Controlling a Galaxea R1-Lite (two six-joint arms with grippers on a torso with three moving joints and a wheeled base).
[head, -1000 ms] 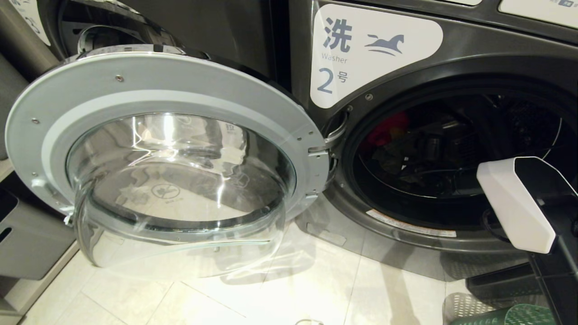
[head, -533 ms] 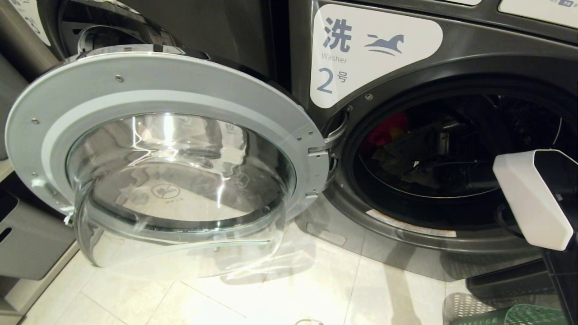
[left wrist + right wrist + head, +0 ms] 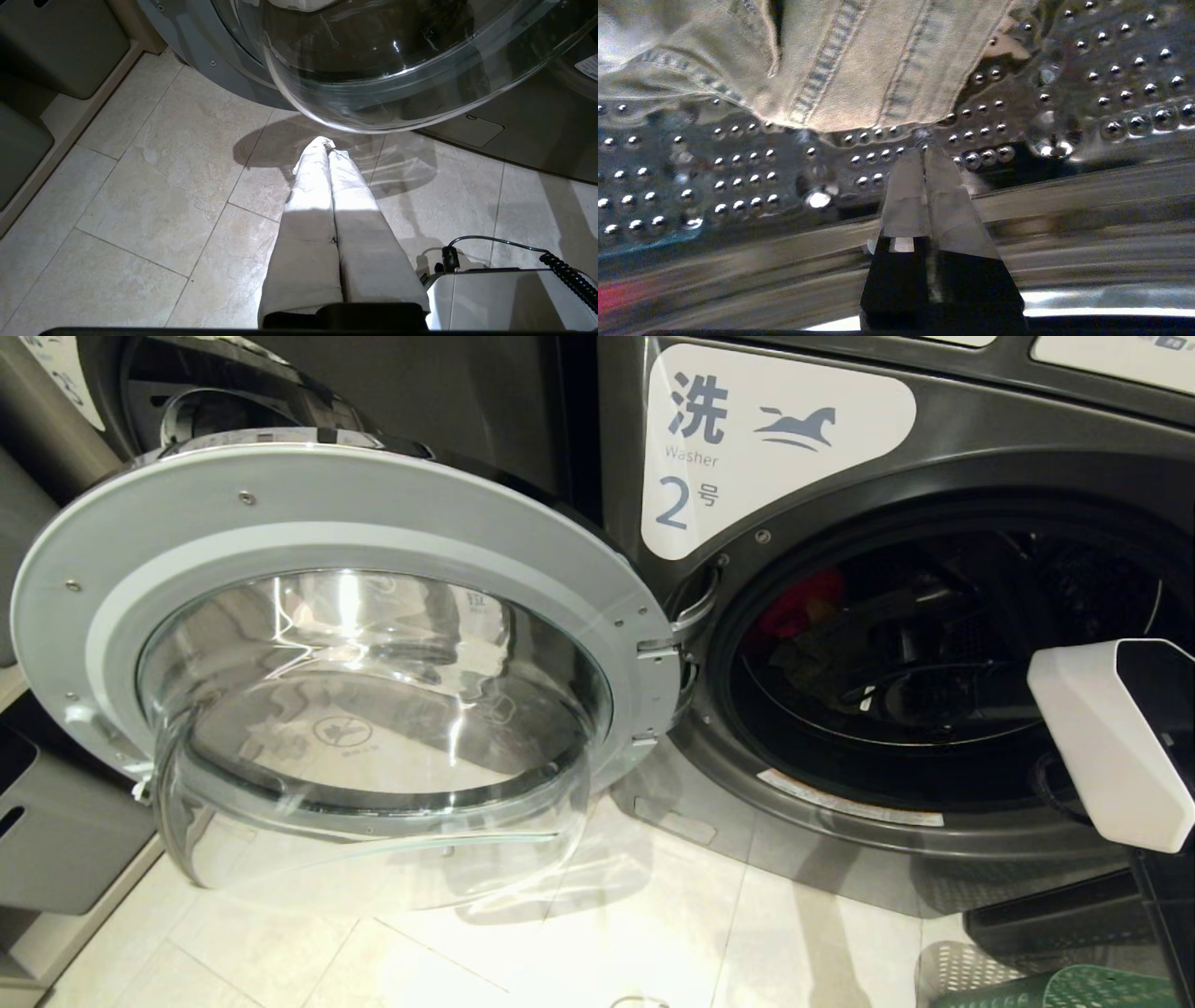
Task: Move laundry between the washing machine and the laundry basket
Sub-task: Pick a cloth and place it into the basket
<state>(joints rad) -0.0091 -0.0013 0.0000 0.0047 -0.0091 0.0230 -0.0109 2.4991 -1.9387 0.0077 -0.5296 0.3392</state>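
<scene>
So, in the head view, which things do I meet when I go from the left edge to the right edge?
grey bin → open round door → white "Washer 2" label → red laundry in the drum → right arm's white casing

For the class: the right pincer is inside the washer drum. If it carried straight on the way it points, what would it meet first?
Probably the pale garment just ahead of the shut right pincer, then the studded drum wall lying beyond; depth is hard to judge.
</scene>
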